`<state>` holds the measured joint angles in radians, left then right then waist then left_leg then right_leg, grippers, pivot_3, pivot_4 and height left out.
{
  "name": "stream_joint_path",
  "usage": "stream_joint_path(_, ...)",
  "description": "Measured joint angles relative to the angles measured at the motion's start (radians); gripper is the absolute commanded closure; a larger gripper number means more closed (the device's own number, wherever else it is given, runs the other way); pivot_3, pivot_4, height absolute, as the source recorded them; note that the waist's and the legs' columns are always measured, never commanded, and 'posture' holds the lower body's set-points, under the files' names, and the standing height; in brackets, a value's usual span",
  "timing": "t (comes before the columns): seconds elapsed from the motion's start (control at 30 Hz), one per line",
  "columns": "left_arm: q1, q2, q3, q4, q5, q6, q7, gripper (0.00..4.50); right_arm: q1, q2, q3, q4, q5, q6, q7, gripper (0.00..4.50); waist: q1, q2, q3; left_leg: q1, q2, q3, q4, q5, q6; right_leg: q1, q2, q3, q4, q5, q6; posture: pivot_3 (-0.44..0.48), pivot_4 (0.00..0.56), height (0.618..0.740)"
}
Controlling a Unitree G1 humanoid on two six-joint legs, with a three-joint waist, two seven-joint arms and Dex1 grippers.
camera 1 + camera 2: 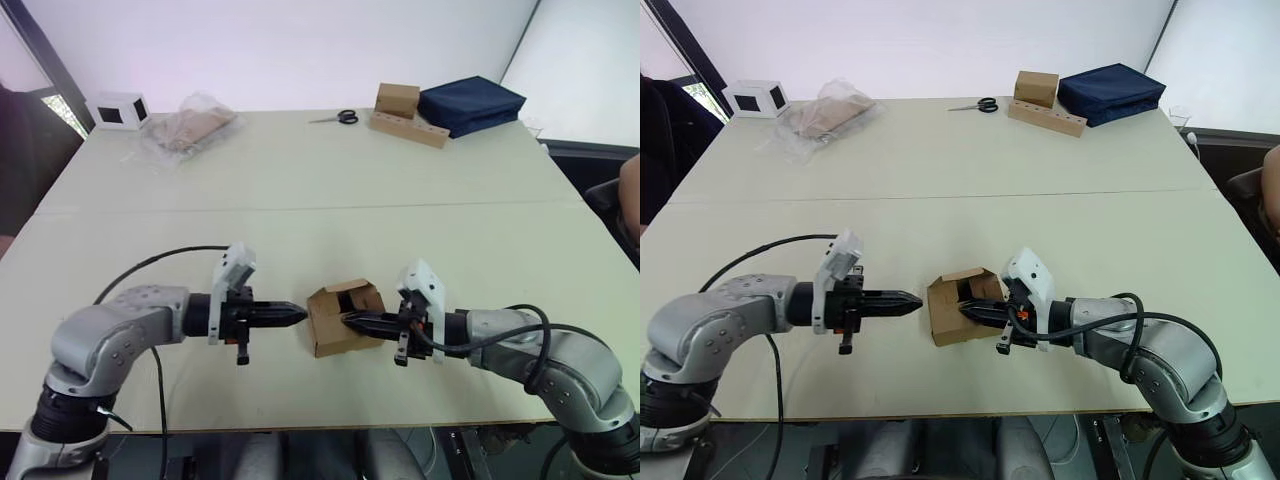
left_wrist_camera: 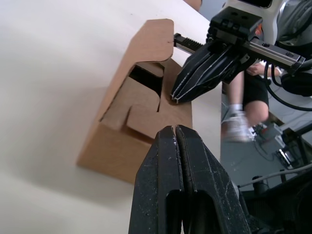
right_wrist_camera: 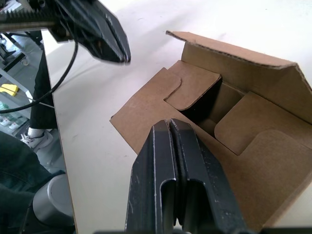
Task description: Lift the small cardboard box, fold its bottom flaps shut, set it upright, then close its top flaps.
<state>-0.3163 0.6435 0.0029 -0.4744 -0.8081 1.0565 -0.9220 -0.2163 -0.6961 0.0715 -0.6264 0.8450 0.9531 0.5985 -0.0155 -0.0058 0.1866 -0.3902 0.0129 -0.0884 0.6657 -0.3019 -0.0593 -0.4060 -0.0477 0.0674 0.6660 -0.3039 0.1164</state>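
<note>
Standing on end near the front edge of the table [image 1: 300,180], the small cardboard box [image 1: 335,322] sits between your two grippers, its flapped end facing up. Your right wrist view shows that end partly folded: interlocking flaps [image 3: 195,90] overlap across the opening, a dark gap remains between them, and one long flap [image 3: 243,61] stands raised along the far side.

Your left gripper [image 1: 298,314] points right at the box's left face, tip just beside it; contact cannot be judged. Its two black fingers [image 2: 161,185] are pressed together, clenched on nothing.

Your right gripper [image 1: 968,312] reaches in from the right, tip at the folded flaps. Its fingers [image 3: 195,195] are likewise closed against each other with nothing between them, lying over the cardboard panel.

At the far end of the table, well apart from the box:
- a white cube box [image 1: 118,109] with a dark window, far left;
- a clear plastic bag [image 1: 188,125] with brown contents beside it;
- scissors [image 1: 338,117] near the middle;
- a brown box [image 1: 396,100] atop a long cardboard strip [image 1: 410,129];
- a dark blue bag [image 1: 470,104], far right.

Beyond the table edge, your left wrist view catches a person's leg [image 2: 243,92].
</note>
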Motion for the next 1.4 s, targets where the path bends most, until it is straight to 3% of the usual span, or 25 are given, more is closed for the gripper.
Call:
stream_joint_path(0.2, 0.007, -0.016, -0.109, 0.005, 0.064, -0.069, 0.013, 4.48, 0.0, -0.001, -0.001, -0.001, 0.001, 0.003, 0.0, 4.5, 0.0, 0.0, 0.0, 0.0, 0.0, 0.0, 0.0, 0.0, 0.0, 0.0, 0.0, 0.0, 0.0, 0.0, 0.0, 0.0, 0.15, 0.74)
stream_joint_path(0.47, 0.005, -0.037, -0.154, 0.042, 0.102, -0.154, 0.009, 4.48, -0.023, -0.032, -0.073, -0.007, 0.103, 0.024, 0.057, 4.5, 0.003, 0.0, 0.0, 0.0, 0.0, 0.0, 0.0, 0.0, 0.0, 0.001, 0.0, 0.0, 0.0, 0.0, 0.0, 0.0, 0.15, 0.74)
stream_joint_path(0.63, -0.002, -0.04, -0.159, 0.049, 0.101, -0.155, 0.008, 4.48, -0.178, -0.005, -0.162, 0.115, 0.157, 0.016, 0.053, 4.5, 0.0, 0.0, 0.0, 0.002, 0.0, 0.0, 0.0, 0.0, 0.0, 0.002, 0.0, 0.0, 0.0, 0.0, 0.0, 0.0, 0.15, 0.74)
stream_joint_path(0.8, -0.003, -0.041, -0.164, 0.044, 0.1, -0.155, 0.01, 4.48, -0.327, 0.036, -0.048, 0.261, -0.012, -0.041, 0.034, 4.5, 0.001, 0.001, 0.0, 0.001, 0.0, 0.0, -0.001, 0.0, 0.0, 0.001, 0.0, 0.0, -0.001, 0.0, 0.0, 0.0, 0.15, 0.74)
stream_joint_path(1.0, 0.003, -0.041, -0.161, 0.036, 0.098, -0.153, 0.025, 4.48, -0.321, 0.041, 0.042, 0.276, -0.078, -0.044, 0.099, 4.5, 0.001, 0.001, 0.0, 0.001, 0.0, 0.001, -0.001, 0.0, 0.0, 0.001, 0.0, 0.0, -0.001, 0.0, 0.0, 0.0, 0.15, 0.74)
stream_joint_path(1.4, 0.007, -0.037, -0.143, 0.044, 0.088, -0.155, 0.034, 4.48, -0.198, 0.001, 0.035, 0.176, -0.078, -0.016, 0.165, 4.5, -0.002, 0.001, 0.0, 0.001, 0.0, 0.0, -0.001, 0.0, 0.0, 0.001, 0.0, 0.0, -0.001, 0.0, 0.0, 0.0, 0.15, 0.74)
